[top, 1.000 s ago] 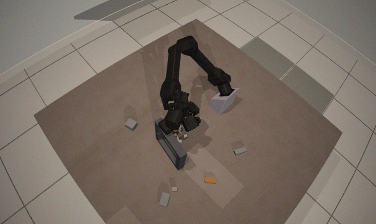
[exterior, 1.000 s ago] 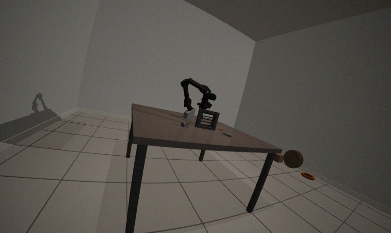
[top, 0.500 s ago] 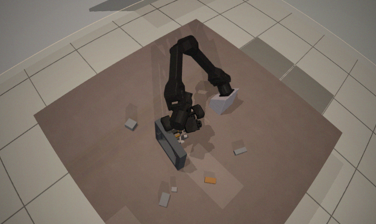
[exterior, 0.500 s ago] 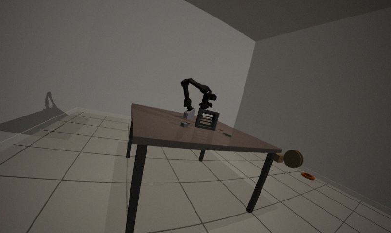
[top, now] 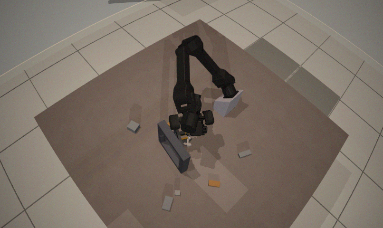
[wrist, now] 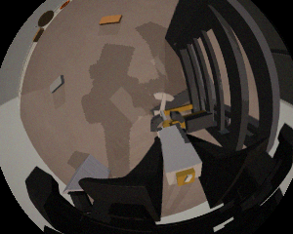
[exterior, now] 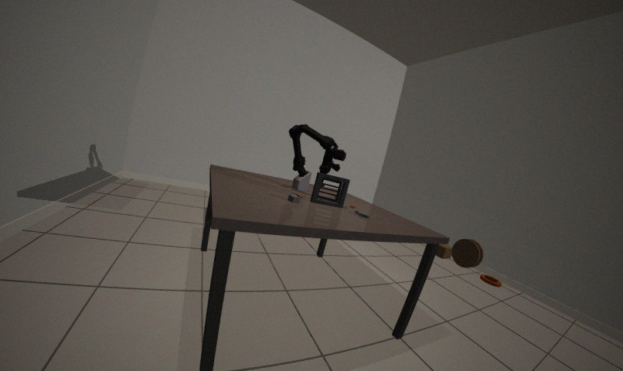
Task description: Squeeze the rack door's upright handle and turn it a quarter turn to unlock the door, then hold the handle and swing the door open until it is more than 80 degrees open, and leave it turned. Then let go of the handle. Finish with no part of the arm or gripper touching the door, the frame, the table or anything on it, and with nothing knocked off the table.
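The dark rack frame [top: 173, 138] [exterior: 345, 192] [wrist: 264, 73] stands upright on the table; its slatted side faces the arm. The door's bars look to lie along the frame; I cannot make out a gap there. The pale grey upright handle [wrist: 179, 151], with an orange-marked top end, stands on the arm's side of the rack. My gripper [wrist: 173, 140] reaches down from above and is shut on the handle, one black finger on each side. Orange and white parts show beyond the handle's lower end. The wrist hides most of the handle in the top view, and the rack hides it in the exterior view.
The arm's lavender wedge base [top: 224, 106] [exterior: 301, 182] [wrist: 89, 175] stands behind. An orange block [top: 214, 183] [wrist: 110, 19], grey blocks [top: 133, 127] [top: 244, 153] [top: 167, 203] and a small white block [top: 177, 193] lie on the table around the rack.
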